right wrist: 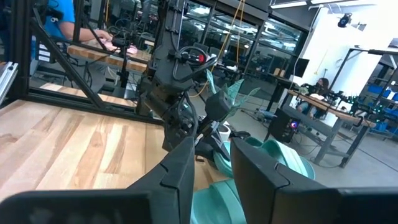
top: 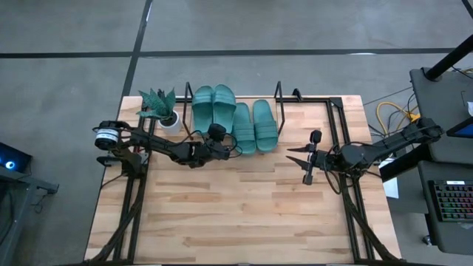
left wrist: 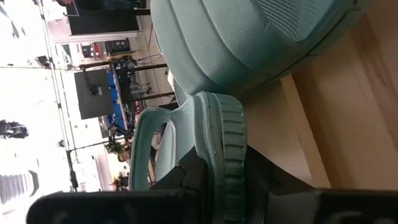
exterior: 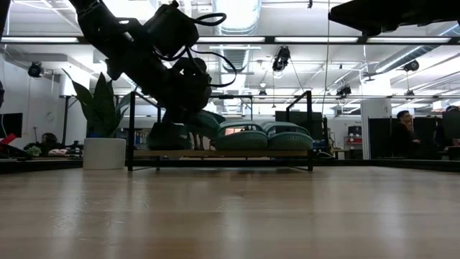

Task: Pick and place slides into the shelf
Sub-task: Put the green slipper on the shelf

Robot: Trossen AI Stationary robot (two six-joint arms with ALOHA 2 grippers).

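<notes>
Four teal slides sit side by side on the shelf (top: pixel 284 100) at the table's far edge: two on the left (top: pixel 213 107), two on the right (top: pixel 255 127). In the low view they line the shelf's board (exterior: pixel 223 153). My left gripper (top: pixel 228 145) reaches in from the left and is shut on the third slide from the left (top: pixel 242 129); the left wrist view shows that slide (left wrist: pixel 211 137) between its fingers, with a neighbouring slide (left wrist: pixel 249 43) beyond. My right gripper (top: pixel 301 164) hovers open over the table, right of the slides, touching nothing. My left gripper pinches the third slide's ribbed sole edge (left wrist: pixel 227 149) between its two fingers (left wrist: pixel 186 180), at the slide's near end (top: pixel 241 150). The fingers come in roughly level from the table's left. The slide lies on the shelf board (left wrist: pixel 292 124), strap (left wrist: pixel 144 149) up.
A small potted plant (top: pixel 161 109) stands at the shelf's left end, close to my left arm. The shelf's black wire uprights (top: pixel 279 92) rise beside the slides. Bare wood tabletop (top: pixel 236 207) stretches toward the near edge. People sit in the room beyond (exterior: pixel 402 133).
</notes>
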